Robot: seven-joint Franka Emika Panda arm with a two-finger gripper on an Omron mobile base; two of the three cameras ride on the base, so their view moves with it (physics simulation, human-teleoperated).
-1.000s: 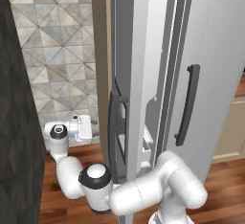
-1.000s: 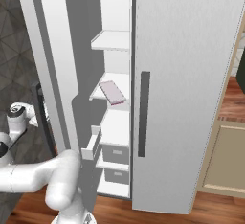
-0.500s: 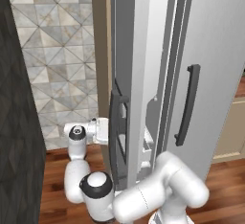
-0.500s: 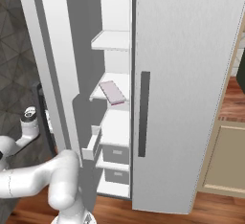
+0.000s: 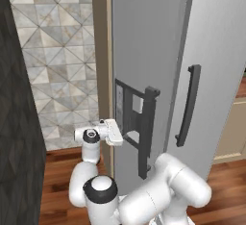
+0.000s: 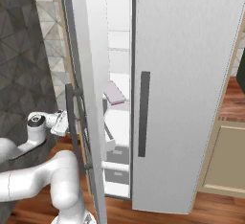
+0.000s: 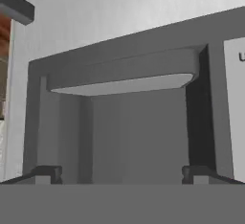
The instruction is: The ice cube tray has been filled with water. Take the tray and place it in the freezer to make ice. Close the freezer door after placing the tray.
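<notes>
The ice cube tray (image 6: 114, 93) lies flat on a white inner shelf of the freezer (image 6: 186, 74), seen through the narrow gap beside the door. The freezer door (image 5: 144, 51) stands partly open, its dark handle (image 5: 149, 132) and dispenser niche (image 5: 129, 118) facing me. My gripper (image 5: 118, 134) is low on the door's outer face, at the niche's left edge. In the hand view the niche (image 7: 124, 122) sits straight ahead and very close. The gripper (image 7: 122, 175) is open, fingertips (image 7: 48, 173) wide apart with nothing between them.
A dark wall panel (image 5: 19, 123) stands close on the left, with tiled wall (image 5: 57, 51) behind it. Wood floor (image 5: 57, 161) lies below. Beige cabinets (image 6: 225, 156) flank the fridge's right side. Grey drawers (image 6: 117, 170) fill the freezer's lower part.
The freezer door has swung further toward shut, narrowing the gap over the shelves. My gripper has moved right along with it, staying against the door's outer face.
</notes>
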